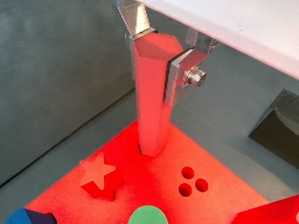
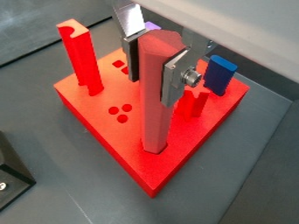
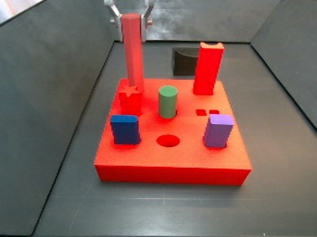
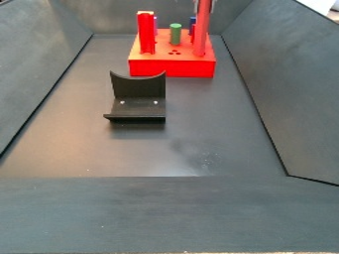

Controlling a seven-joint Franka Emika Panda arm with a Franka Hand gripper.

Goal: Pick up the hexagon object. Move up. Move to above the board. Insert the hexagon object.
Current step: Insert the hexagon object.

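Note:
The hexagon object [image 1: 153, 92] is a tall red six-sided rod. It stands upright with its lower end meeting the red board [image 1: 135, 179] near a corner, and it looks sunk into a hole there. My gripper [image 1: 160, 57] is shut on the rod's upper end, one silver finger on each side. The same grip shows in a wrist view on the hexagon object [image 2: 158, 101], with the gripper [image 2: 155, 61] over the board [image 2: 135, 153]. In a side view the rod [image 3: 130, 51] rises at the board's [image 3: 173, 159] far left corner, under the gripper [image 3: 130, 15].
On the board stand a red star [image 3: 129, 93], a green cylinder [image 3: 166, 101], a blue block [image 3: 124, 128], a purple block [image 3: 218, 130] and a tall red block [image 3: 207, 68]. A round hole [image 3: 168, 142] is open. The fixture [image 4: 138, 96] stands on the floor. Grey bin walls surround.

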